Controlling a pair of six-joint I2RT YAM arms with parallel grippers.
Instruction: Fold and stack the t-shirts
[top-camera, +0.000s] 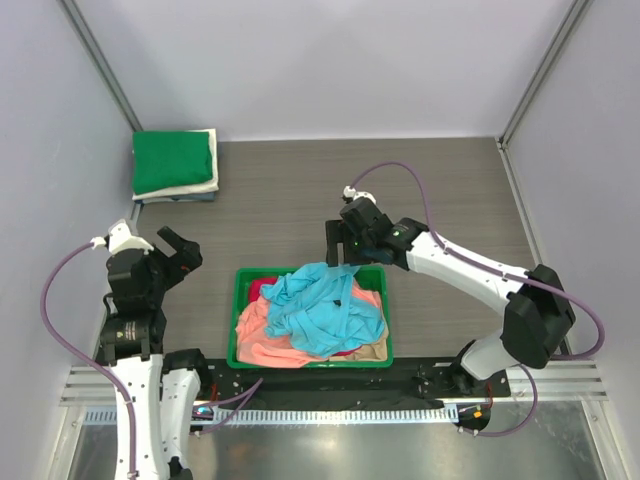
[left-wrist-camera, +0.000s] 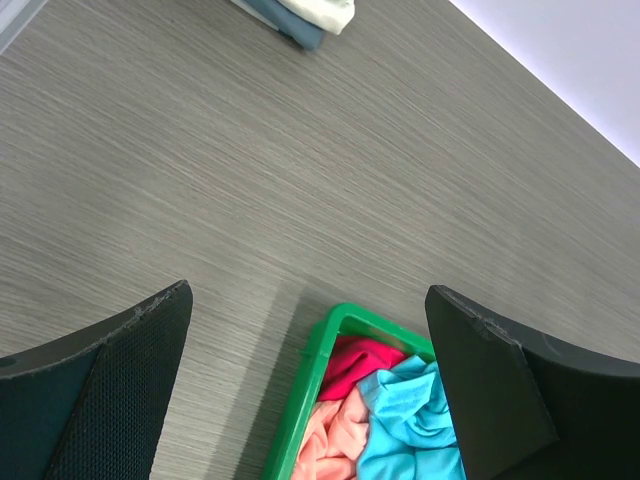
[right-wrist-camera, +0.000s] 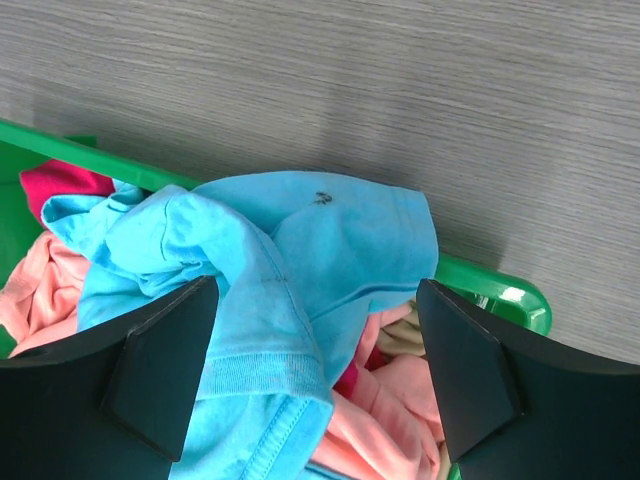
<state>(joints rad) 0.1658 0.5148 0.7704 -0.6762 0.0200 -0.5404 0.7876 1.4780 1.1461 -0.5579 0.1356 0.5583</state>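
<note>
Right tool (right-wrist-camera: 315, 300): wide open, nothing in it, hovering right over the bin's (top-camera: 237, 320) far rim. Looked lined up to drop in for a grab.
Blue shirt (right-wrist-camera: 300, 240): directly under the right tool, crumpled on top of the heap, with one flap hanging over the far rim. It was the topmost one, so it was the obvious pick.
Pink shirt (top-camera: 262, 335): below the right tool and toward its near-left, mostly pinned under the blue one. It wasn't coming out first.
Red shirt (top-camera: 262, 288): just a bit peeking out at the bin's far-left corner, left of the right tool.
Left tool (top-camera: 175, 252): also open and empty, parked over bare desk (top-camera: 280, 190) just left of the bin. My guess is it was staying clear of the grab.
Green shirt (top-camera: 172, 160): well beyond the left tool at the back-left corner, folded and sitting on a cream shirt (top-camera: 210, 185). It was probably stacked there to keep the middle free for folding.
Progress: part done, I'd say, with several shirts left in the bin.
</note>
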